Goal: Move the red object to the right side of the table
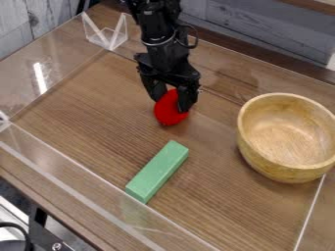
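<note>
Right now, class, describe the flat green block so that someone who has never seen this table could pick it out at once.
Start at the big wooden bowl on the right of the table. Move left and toward the near clear wall: the green block lies there flat and alone. It is the only long, straight-edged thing, unlike the round red object beneath the gripper.

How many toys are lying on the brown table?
2: a small rounded red toy fruit in the middle under the black gripper and a flat green rectangular block nearer the front. None seems hidden.
</note>
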Controlling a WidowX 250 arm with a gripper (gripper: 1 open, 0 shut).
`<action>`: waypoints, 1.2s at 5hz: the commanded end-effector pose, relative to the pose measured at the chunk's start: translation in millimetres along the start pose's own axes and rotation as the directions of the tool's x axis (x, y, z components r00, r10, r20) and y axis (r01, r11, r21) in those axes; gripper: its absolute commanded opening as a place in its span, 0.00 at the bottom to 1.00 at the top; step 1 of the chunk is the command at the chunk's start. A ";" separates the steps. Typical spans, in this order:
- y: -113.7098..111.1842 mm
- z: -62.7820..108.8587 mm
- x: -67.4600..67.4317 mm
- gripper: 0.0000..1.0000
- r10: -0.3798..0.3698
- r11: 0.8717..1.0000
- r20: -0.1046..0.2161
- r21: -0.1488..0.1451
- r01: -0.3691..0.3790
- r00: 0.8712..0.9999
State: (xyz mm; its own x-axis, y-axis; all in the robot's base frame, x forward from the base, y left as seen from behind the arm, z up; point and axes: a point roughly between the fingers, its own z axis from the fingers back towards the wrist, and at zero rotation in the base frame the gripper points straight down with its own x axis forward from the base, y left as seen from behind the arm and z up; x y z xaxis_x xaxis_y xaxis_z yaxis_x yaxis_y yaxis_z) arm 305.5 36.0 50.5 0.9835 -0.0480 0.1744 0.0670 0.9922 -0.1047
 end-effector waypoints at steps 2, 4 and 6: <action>-11.6 11.8 22.0 1.00 0.026 0.999 0.068 0.030 -0.028 0.997; 18.3 -5.4 10.6 1.00 -0.023 0.999 0.052 0.038 0.021 0.998; 3.0 -2.9 11.5 0.00 -0.126 0.992 0.073 0.031 0.124 0.989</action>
State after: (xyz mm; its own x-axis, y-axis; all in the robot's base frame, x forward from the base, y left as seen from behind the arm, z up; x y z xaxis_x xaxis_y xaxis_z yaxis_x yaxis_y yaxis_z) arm 310.7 37.6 30.8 0.9675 -0.1543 0.2002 0.1727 0.9819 -0.0780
